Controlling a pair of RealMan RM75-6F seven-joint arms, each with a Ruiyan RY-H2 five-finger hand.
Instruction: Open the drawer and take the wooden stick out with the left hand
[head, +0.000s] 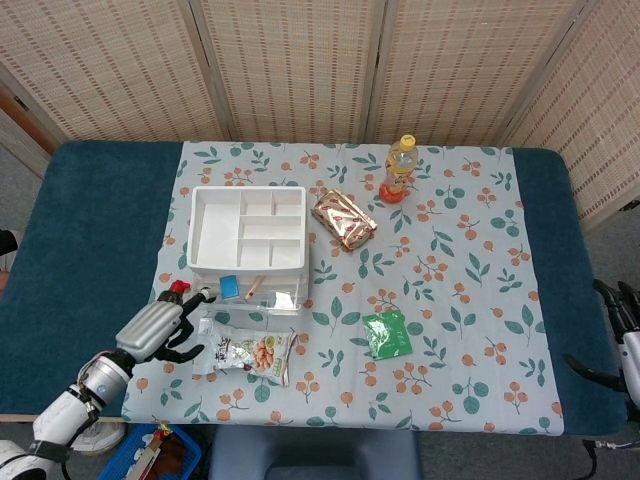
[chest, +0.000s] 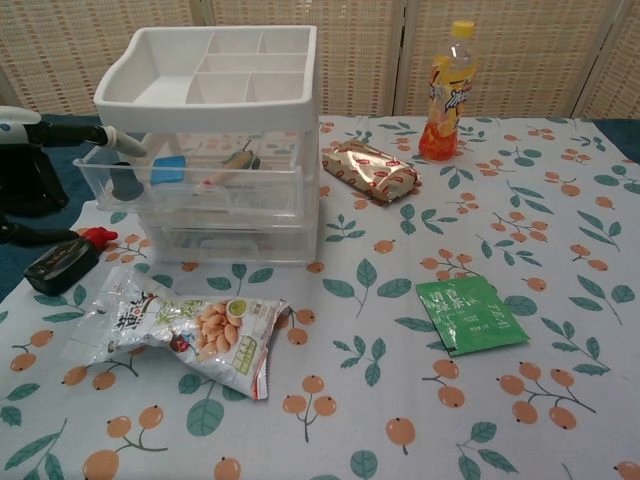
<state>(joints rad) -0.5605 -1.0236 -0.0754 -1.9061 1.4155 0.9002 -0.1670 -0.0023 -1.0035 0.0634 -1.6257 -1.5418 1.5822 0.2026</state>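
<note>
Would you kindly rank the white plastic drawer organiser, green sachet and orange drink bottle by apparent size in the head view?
1. White plastic drawer organiser
2. Green sachet and orange drink bottle: look alike, so unranked.

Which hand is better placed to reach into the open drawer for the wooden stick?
The left hand. It is right beside the open drawer holding the wooden stick, while the right hand sits at the table's far right edge, well away.

Staged lab setup: woven rattan folding screens (head: 300, 60) at 12 o'clock, blue-padded desk (head: 90, 240) under floral cloth (head: 450, 300).
</note>
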